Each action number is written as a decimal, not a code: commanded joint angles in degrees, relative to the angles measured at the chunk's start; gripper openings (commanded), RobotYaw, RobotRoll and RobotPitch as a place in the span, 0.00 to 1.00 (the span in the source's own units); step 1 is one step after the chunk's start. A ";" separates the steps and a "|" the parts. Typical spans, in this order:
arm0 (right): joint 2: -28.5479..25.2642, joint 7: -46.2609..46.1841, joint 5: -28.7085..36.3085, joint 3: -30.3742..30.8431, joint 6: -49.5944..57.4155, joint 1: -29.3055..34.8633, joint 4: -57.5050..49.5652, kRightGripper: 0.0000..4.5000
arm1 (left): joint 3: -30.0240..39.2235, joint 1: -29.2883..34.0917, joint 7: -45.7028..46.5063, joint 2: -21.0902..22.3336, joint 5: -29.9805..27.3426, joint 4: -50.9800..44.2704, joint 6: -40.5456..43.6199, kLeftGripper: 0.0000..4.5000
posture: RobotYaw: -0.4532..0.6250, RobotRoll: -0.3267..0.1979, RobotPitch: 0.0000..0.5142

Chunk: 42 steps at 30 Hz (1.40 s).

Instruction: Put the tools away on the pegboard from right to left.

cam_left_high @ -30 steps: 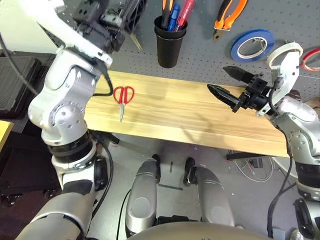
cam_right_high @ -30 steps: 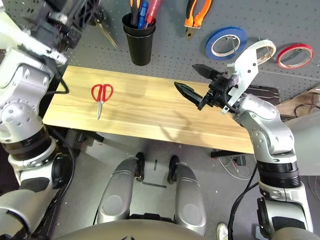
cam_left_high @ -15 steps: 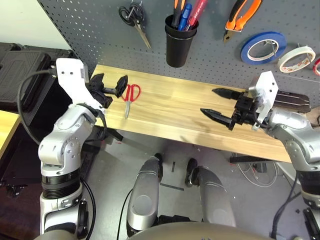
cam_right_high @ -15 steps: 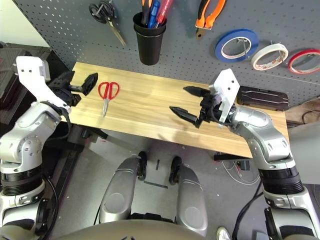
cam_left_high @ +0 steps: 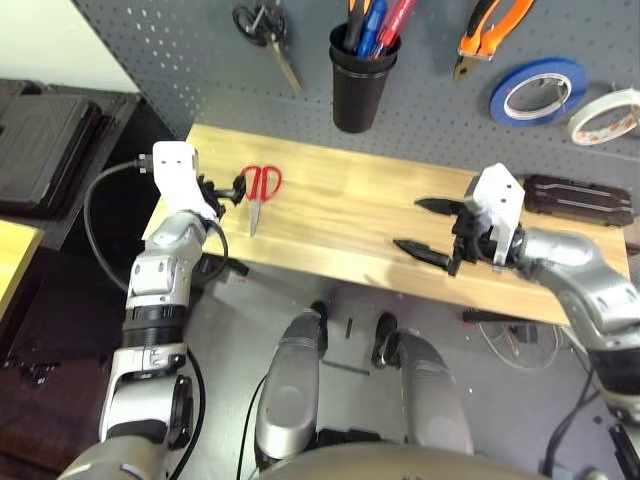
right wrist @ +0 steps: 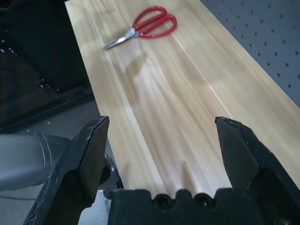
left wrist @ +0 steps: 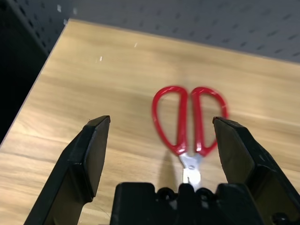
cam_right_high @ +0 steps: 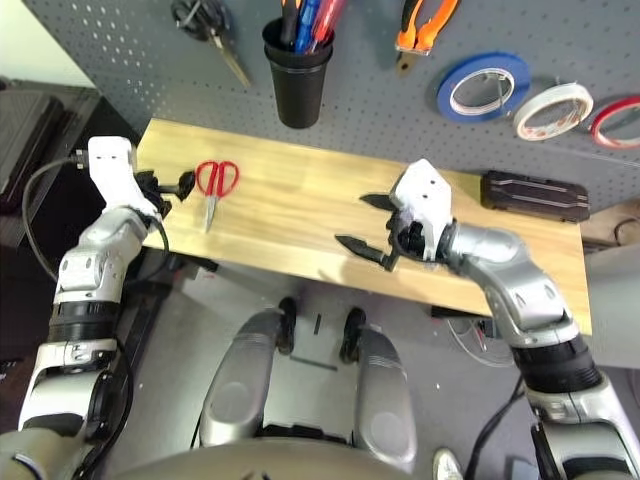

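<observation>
While the red-handled scissors (cam_left_high: 260,189) lie flat on the wooden desk (cam_left_high: 340,215), the left tool (cam_left_high: 233,190) sits just beside their handle loops at the desk's left end, its two black fingers spread wide and holding nothing. In the left wrist view the scissors (left wrist: 189,125) lie between the lines of the two fingers (left wrist: 90,154), handles pointing away from the tool and the blades toward it, with neither finger touching them.

The right tool (cam_left_high: 425,228) hovers over the front right part of the desk, well apart from the scissors, its fingers also spread and empty; in its wrist view the scissors (right wrist: 143,30) lie far ahead of it near the desk's far corner.

Behind both tools stands the pegboard (cam_left_high: 430,95). On it hang the orange-and-black-handled pliers (cam_left_high: 487,30), above the right tool, and the cream-white tape roll (cam_left_high: 607,115), further to that tool's right, beside a blue tape roll (cam_left_high: 540,90). A black cup (cam_left_high: 358,80) holds several handles, and black-handled scissors (cam_left_high: 266,35) hang above the left tool. A black case (cam_left_high: 577,197) lies on the desk beyond the right tool.
</observation>
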 commanded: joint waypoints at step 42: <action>0.48 -11.13 5.38 -4.08 17.56 2.75 -16.88 1.00 | 2.17 -14.99 14.37 1.72 8.43 43.52 -18.47 1.00 | 0.41 0.62 0.93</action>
